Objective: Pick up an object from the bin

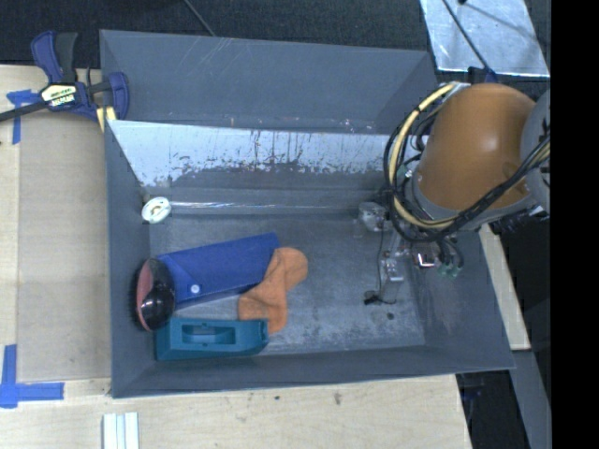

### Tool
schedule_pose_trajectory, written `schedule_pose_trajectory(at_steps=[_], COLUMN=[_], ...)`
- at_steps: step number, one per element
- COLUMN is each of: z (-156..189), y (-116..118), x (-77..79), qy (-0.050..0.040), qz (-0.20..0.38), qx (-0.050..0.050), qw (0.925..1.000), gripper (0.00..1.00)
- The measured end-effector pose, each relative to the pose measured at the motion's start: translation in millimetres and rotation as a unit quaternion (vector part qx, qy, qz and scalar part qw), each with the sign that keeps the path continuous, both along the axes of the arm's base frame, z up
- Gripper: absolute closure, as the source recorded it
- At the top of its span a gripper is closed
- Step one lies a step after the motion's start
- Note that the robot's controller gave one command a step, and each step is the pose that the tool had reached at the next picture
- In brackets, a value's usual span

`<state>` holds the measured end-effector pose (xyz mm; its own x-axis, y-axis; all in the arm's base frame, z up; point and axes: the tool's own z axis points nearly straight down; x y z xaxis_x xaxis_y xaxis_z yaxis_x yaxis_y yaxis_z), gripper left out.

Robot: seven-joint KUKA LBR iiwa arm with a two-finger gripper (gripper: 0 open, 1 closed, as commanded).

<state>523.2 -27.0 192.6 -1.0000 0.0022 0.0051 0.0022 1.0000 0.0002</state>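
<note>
My gripper (386, 281) hangs low over the bare floor at the right side of the bin, with no loose thing under it. The nearest thing is an orange cloth (275, 286), crumpled near the middle of the floor, well to the gripper's left. A blue roll-shaped pouch (217, 266) lies against the cloth's left side. Below both sits a flat teal block (210, 337).
A dark red and black rounded thing (153, 296) lies at the left end of the blue pouch. A small white disc (155, 210) rests at the back left of the floor. The arm's orange dome and cables hang over the bin's right wall.
</note>
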Motion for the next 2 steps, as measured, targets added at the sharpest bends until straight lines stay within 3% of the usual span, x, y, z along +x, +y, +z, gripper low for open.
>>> schedule_pose_trajectory(at_steps=[1, 2], z=[4, -25], y=[0, 35], x=[1.7, 13.6], qy=[-0.0042, -0.0071], qz=[0.000, 0.023], qx=[0.000, -0.001], qw=[1.0000, 0.9997], gripper=[0.00, 0.00])
